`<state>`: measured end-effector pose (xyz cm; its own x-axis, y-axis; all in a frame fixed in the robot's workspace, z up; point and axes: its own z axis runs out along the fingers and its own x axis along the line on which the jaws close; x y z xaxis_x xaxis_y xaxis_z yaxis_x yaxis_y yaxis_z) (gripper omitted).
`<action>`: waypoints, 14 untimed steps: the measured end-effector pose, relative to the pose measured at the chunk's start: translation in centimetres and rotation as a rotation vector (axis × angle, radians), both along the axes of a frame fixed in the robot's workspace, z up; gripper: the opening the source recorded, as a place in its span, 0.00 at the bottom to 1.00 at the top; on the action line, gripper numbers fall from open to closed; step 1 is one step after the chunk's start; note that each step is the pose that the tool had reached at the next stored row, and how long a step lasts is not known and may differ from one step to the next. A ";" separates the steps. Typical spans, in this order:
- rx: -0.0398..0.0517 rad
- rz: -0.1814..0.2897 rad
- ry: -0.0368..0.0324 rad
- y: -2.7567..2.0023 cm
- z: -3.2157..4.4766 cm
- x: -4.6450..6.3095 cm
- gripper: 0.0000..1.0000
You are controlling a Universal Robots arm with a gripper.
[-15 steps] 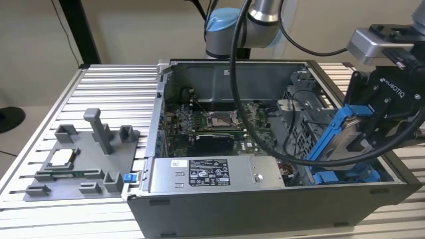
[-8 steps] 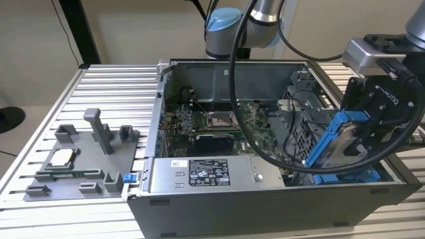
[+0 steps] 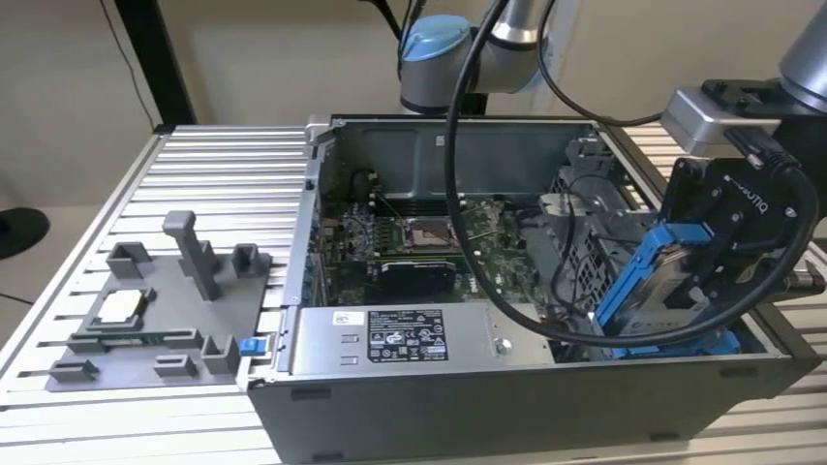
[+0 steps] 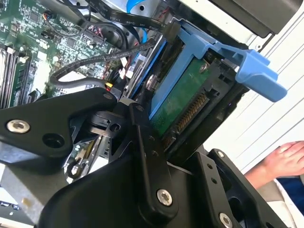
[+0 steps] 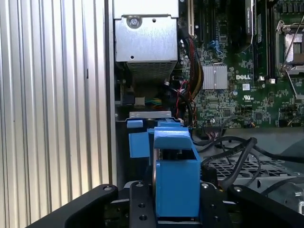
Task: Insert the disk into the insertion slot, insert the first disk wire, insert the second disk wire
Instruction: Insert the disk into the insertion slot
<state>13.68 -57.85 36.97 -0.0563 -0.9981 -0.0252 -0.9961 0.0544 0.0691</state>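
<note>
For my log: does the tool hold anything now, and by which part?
Yes: the flat silver-grey hard drive, clamped across its blue plastic carrier near the raised end.

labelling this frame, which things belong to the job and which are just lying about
Job: the disk, held by the gripper; the insertion slot.
Lying about: power-supply box; processor socket; grey fixture plate; a person's hand.

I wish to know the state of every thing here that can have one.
the insertion slot: not yet filled
the disk: held tilted, lower end at the insertion slot, not seated, connector bare
tool: shut on the disk
computer case: open, side panel off
</note>
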 end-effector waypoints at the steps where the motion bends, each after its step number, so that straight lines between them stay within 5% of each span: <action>1: 0.0000 0.000 0.0000 0.00 0.00 0.0 0.00; 11: -0.0001 0.000 0.0001 0.00 0.00 0.0 0.00; 12: -0.0003 0.000 0.0001 0.00 0.00 0.0 1.00; 14: -0.0003 0.000 0.0000 0.00 0.00 0.0 1.00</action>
